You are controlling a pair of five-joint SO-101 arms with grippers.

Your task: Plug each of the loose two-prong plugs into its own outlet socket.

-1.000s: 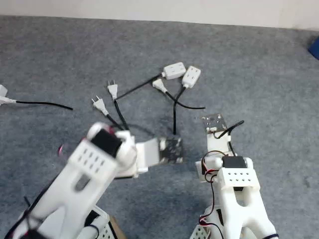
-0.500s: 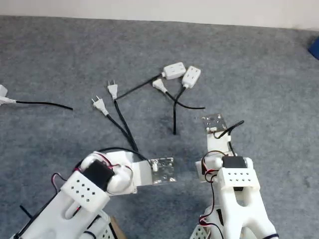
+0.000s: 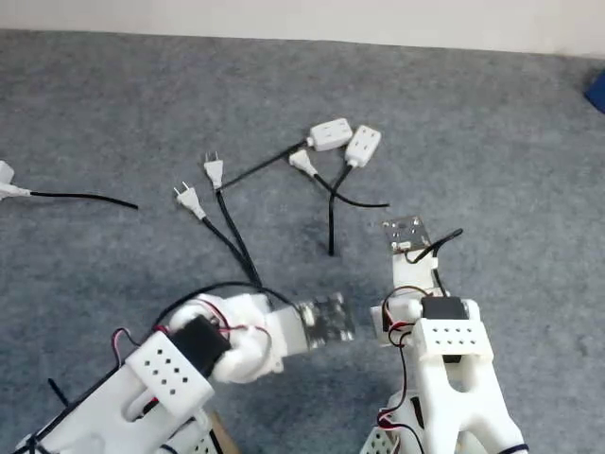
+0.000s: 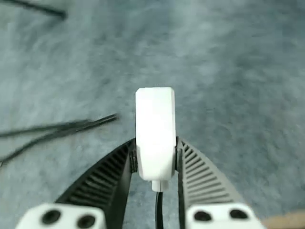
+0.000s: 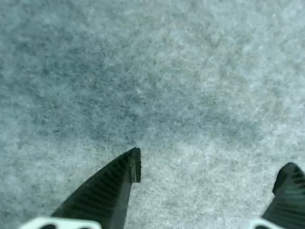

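At the far left edge of the grey worktop (image 3: 113, 104) lay a white cable end (image 3: 6, 180) on a black cable (image 3: 85, 198), well apart from everything else. To its right we saw two loose two-prong plugs, the left plug (image 3: 187, 197) and the right plug (image 3: 214, 171). They lay near each other, prongs toward the far side, and their black leads (image 3: 236, 248) ran near toward the left arm. At the near middle, the left pincer (image 4: 155, 145) was clamped on a white block-shaped connector (image 4: 155, 114) with a black cord leaving its near end. We could not tell whether it was a plug or a socket. Far from it, a third plug (image 3: 302, 162) lay just beside the first outlet socket (image 3: 331, 133), with the second outlet socket (image 3: 363, 145) next to that. Further right, the right pincer (image 5: 209, 164) had its jaws spread wide over bare worktop, holding nothing.
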